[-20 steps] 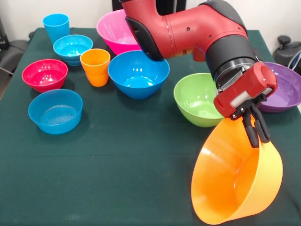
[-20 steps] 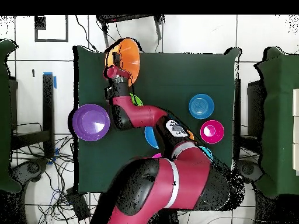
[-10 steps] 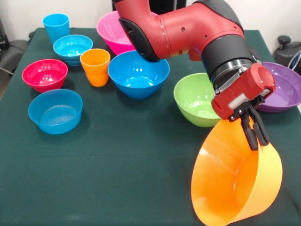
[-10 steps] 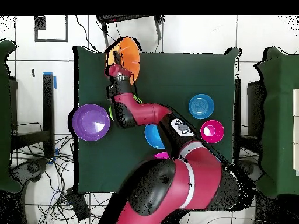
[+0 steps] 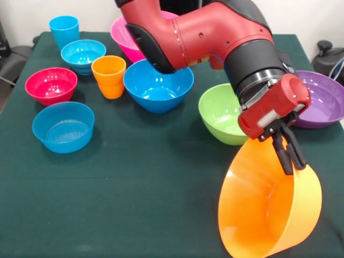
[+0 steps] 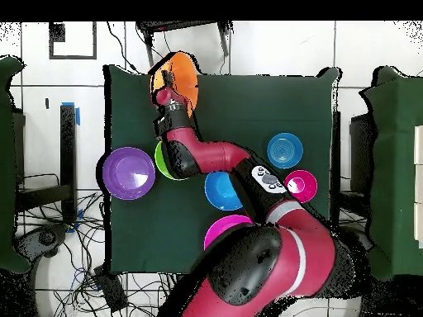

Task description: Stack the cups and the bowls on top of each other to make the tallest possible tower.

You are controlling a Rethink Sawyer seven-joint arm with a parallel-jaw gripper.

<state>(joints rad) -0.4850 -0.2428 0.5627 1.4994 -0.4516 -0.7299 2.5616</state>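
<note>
Holding the big orange bowl (image 5: 269, 207) tipped at the table's (image 5: 134, 188) five o'clock corner, the end effector (image 5: 289, 156) pinches its rim (probably the tower's bottom, so it goes first).

Orange bowl (image 5: 269, 215), green bowl (image 5: 221, 112), purple bowl (image 5: 325, 99), dark green table (image 5: 134, 188), red-and-black arm (image 5: 215, 37).

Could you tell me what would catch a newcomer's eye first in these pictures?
The big orange bowl, tipped on its side at the table's near right in the front view, with the end effector shut on its rim. Next, the red arm sweeping over the green bowl and blue bowl.
</note>
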